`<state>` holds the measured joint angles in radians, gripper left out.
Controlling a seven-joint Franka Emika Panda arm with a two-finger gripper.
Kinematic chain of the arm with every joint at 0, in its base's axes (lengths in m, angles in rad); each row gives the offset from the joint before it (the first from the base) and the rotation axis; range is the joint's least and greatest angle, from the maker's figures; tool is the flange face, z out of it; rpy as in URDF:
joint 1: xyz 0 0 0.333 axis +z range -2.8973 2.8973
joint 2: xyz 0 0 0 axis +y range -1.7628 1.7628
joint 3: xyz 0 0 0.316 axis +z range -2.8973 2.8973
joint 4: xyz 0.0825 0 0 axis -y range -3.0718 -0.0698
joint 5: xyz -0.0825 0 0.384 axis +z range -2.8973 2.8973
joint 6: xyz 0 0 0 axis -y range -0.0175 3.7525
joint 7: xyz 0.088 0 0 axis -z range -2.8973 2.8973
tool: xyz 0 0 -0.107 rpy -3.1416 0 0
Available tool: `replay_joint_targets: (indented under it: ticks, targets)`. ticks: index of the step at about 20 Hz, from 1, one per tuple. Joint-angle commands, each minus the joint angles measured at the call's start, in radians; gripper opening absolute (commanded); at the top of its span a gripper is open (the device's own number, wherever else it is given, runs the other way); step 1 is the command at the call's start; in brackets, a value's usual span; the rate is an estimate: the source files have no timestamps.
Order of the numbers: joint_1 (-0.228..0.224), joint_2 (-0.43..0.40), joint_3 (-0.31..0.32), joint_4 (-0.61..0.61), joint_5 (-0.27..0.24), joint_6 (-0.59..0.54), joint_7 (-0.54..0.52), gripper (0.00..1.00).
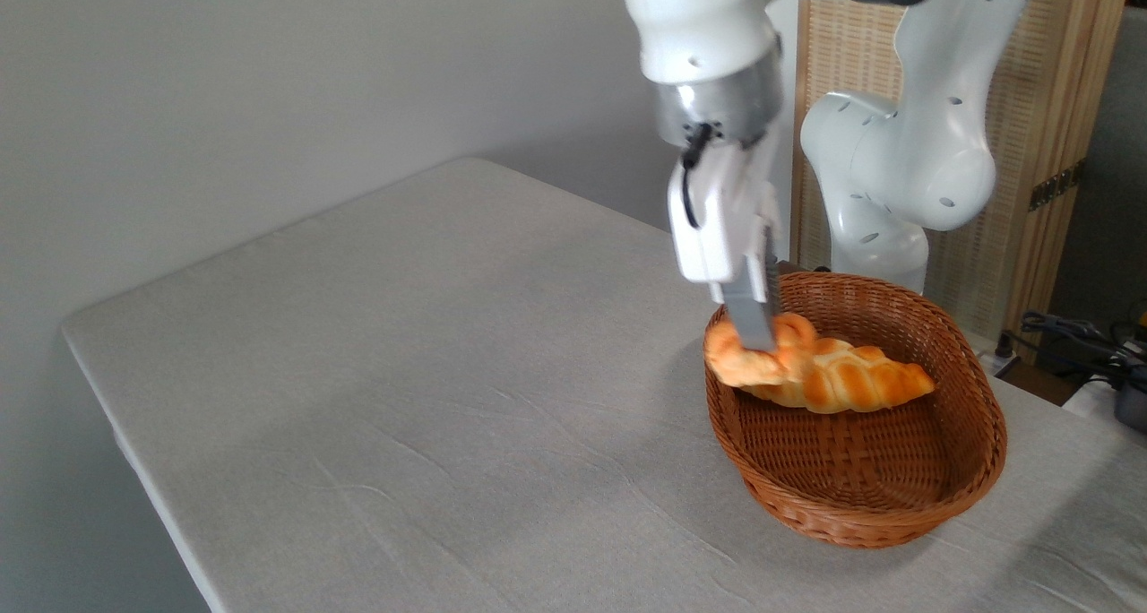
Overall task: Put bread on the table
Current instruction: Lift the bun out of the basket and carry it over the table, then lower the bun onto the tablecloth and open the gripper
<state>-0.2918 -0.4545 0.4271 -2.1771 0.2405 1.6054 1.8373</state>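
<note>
Pincer (757,331) of the white arm (708,21) points straight down into the left end of the basket, its grey fingers (751,313) closed against the bun (751,355); only the near finger shows plainly, the far one being hidden behind it, so the width of the gap cannot be read. The bun is being lifted out of the basket, and motion blur softens its outline.

Nearest the viewer, the table (430,398) carries a pale grey, slightly wrinkled cloth; its near and right edges are cut off by the frame. On its right part stands the brown wicker basket (860,505), oval, its near wall hiding part of its floor. At the left rim, the round knotted bun hangs from the gripper, golden-orange on top; just right of it, inside the basket, lies the longer braided loaf (851,382), pointed end to the right.

Farther back, the arm's base joints (896,165) rise behind the basket, the upper links cut off at the top edge. Behind them stands a wooden slatted screen (1030,102); at far right, dark cables (1075,331) are partly visible and hard to make out. A plain grey wall (224,84) fills the left.
</note>
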Motion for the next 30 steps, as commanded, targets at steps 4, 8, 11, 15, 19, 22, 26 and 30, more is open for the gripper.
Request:
replay_joint_targets:
  ticks: [4, 8, 11, 15, 19, 22, 26, 30]
  targets:
    - [0.017, 0.334, -0.171, 0.342, -0.275, -0.012, -0.595, 0.05]
    - [0.020, 0.417, -0.263, 0.350, -0.363, 0.152, -0.969, 0.74]
    - [0.020, 0.453, -0.298, 0.349, -0.363, 0.203, -1.064, 0.98]
    - [0.019, 0.465, -0.307, 0.349, -0.392, 0.222, -1.118, 1.00]
    - [0.020, 0.470, -0.307, 0.349, -0.405, 0.238, -1.168, 1.00]
    - [0.020, 0.470, -0.307, 0.349, -0.405, 0.248, -1.173, 1.00]
    - [0.020, 0.465, -0.307, 0.355, -0.405, 0.248, -1.175, 1.00]
    - [0.080, 0.439, -0.309, 0.414, -0.394, 0.228, -1.173, 1.00]
